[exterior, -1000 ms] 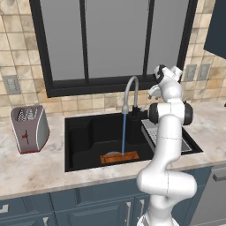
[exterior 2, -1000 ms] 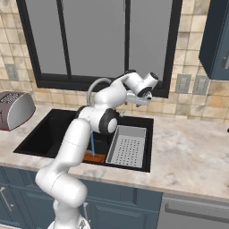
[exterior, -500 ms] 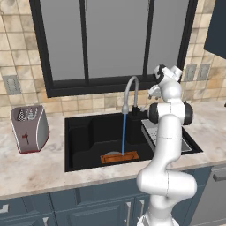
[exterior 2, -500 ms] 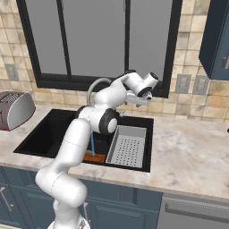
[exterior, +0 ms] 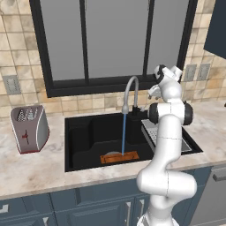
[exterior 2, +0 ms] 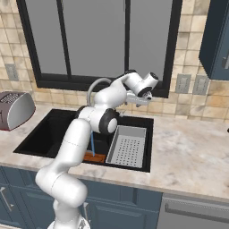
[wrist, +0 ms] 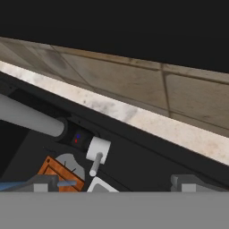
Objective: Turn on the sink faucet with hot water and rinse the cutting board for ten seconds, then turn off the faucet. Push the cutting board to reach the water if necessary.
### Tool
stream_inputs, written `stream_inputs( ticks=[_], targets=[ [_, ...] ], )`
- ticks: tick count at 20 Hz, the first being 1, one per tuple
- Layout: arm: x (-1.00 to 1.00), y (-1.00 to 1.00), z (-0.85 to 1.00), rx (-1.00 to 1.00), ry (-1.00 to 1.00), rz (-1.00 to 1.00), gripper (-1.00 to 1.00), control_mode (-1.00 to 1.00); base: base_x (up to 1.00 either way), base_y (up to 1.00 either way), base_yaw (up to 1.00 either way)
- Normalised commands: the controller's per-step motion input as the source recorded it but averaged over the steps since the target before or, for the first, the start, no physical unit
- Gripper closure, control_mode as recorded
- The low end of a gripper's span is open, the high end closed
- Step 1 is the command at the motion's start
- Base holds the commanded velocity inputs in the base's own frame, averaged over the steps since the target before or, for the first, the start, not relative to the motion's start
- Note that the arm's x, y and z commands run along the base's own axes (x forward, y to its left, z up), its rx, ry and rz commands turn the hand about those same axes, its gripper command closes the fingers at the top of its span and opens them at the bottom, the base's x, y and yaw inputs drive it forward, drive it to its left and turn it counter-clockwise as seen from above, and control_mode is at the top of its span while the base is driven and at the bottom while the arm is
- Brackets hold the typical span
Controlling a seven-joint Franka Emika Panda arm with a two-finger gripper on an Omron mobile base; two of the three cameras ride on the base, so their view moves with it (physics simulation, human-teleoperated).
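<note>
The sink faucet point(exterior: 131, 86) arches over the black sink point(exterior: 81, 143), and a thin blue stream of water point(exterior: 124, 132) falls from its spout. The stream lands on the orange-brown cutting board point(exterior: 119, 157), which lies flat on the basin floor. My gripper point(exterior: 155, 92) hovers just right of the faucet, above the back rim, open and empty. In the hand view the fingertips point(wrist: 43, 183) stand wide apart, with the faucet's small lever point(wrist: 97, 153) and black base point(wrist: 77, 137) beyond them. The cutting board point(wrist: 57, 171) and the water point(wrist: 15, 185) show at the lower left there.
A grey perforated rack point(exterior 2: 127, 146) fills the sink's right compartment. A toaster point(exterior: 29, 128) stands on the counter at the left. A tiled wall and dark window frame rise close behind the faucet. Marble counter point(exterior 2: 188, 154) stretches to the right.
</note>
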Motion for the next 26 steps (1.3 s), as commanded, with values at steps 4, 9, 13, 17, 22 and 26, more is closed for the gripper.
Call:
stream_inputs(
  ticks=[4, 9, 13, 17, 22, 26],
  targets=[
    [0.00, 0.00, 0.00, 0.00, 0.00, 0.00, -1.00, -1.00, 0.00, 0.00, 0.00],
    [0.00, 0.00, 0.00, 0.00, 0.00, 0.00, -1.00, -1.00, 0.00, 0.00, 0.00],
    [0.00, 0.00, 0.00, 0.00, 0.00, 0.00, -1.00, -1.00, 0.00, 0.00, 0.00],
    [0.00, 0.00, 0.00, 0.00, 0.00, 0.00, -1.00, -1.00, 0.00, 0.00, 0.00],
    [0.00, 0.00, 0.00, 0.00, 0.00, 0.00, -1.00, -1.00, 0.00, 0.00, 0.00],
    [0.00, 0.00, 0.00, 0.00, 0.00, 0.00, -1.00, -1.00, 0.00, 0.00, 0.00]
  ],
)
